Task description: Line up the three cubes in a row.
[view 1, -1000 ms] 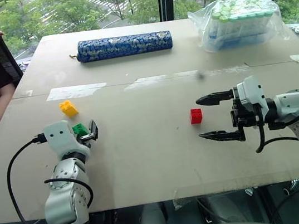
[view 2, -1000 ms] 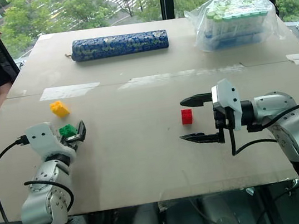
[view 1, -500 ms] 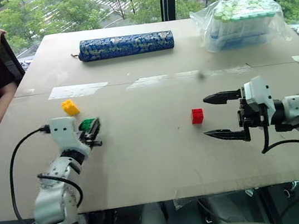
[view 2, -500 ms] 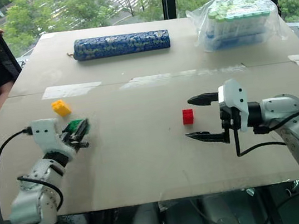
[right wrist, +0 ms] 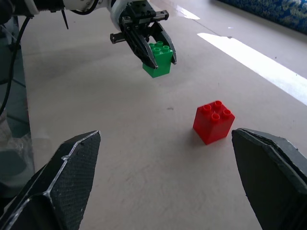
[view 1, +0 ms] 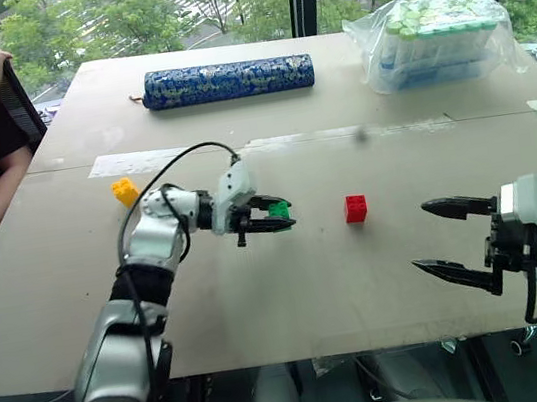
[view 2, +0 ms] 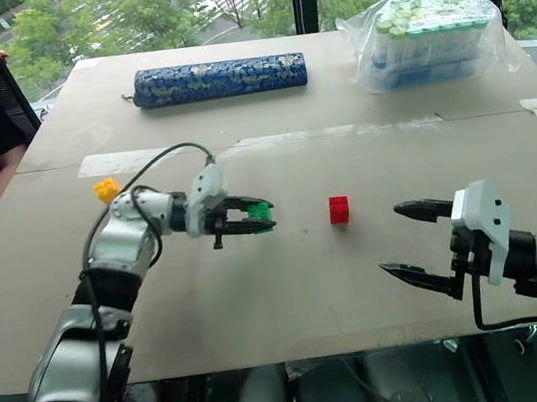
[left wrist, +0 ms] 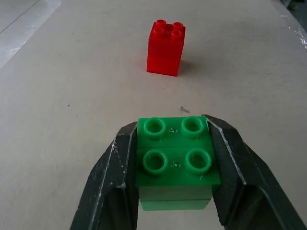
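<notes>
Left wrist view is showing the green cube (left wrist: pixel 176 163) pinched squarely between the two black fingers (left wrist: pixel 108 187) of the left gripper (view 1: pixel 273 216), studs facing up, hanging clear of the table (view 1: pixel 292 288) and aimed toward the red cube (view 1: pixel 355 208), which is sitting upright near the middle of the board. The yellow cube (view 1: pixel 125 191) is resting well apart, out toward the robot's left, near the strip of pale tape. By the look of them these are hard, light, hollow plastic bricks: stiff enough to take a firm pinch, smooth enough on the flat sides to slip if clamped off-centre, and unlikely to break if dropped. The sensible hold is across two opposite flat walls, high on the body, as the green one is being held now. Each cube is about as wide as it is tall, so there is no real long axis; only the studded top is marking which way is up. The right gripper (view 1: pixel 461 239) is hanging spread wide and empty, near the red cube on the robot's right.
</notes>
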